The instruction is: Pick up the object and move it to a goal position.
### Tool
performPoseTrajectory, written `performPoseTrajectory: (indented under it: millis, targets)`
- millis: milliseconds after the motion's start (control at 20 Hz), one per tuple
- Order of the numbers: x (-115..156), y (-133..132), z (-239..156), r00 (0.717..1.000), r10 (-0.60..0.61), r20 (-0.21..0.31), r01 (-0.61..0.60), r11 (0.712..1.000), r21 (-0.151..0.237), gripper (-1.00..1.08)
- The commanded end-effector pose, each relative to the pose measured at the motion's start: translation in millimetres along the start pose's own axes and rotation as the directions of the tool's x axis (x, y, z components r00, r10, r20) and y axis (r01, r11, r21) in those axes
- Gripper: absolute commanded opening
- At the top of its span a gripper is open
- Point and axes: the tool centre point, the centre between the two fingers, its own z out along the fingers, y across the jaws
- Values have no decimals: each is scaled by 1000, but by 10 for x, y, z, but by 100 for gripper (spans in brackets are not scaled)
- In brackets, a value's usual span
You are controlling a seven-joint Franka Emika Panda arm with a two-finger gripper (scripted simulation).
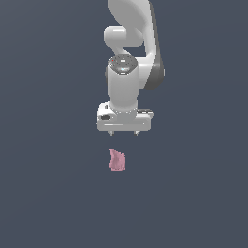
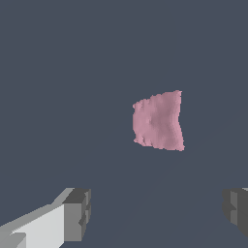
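The object (image 1: pixel 116 161) is a small pink lumpy wedge lying on the dark grey surface, in front of the arm in the exterior view. In the wrist view the object (image 2: pixel 158 120) shows as a matte pink patch with ragged edges. My white gripper (image 1: pixel 124 132) hangs above it, apart from it, with only short fingertip stubs showing under the hand. The wrist view shows the gripper (image 2: pixel 157 213) open, its grey fingertips (image 2: pixel 77 214) spread wide with nothing between them. The object lies beyond the gap between them, untouched.
A uniform dark grey floor (image 1: pixel 48 193) surrounds the object. The white arm (image 1: pixel 128 43) rises behind the gripper in the exterior view.
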Motion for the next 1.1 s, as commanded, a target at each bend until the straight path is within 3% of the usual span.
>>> performPoseTrajectory:
  millis: [0,500,1050]
  targets:
    - [0,0,0,1000,0,0,0,1000,0,100]
    - [-102,-219,40,998,-64,29,64,998,3,100]
    - [61,-103,185,998,-57,29,57,998,0,100]
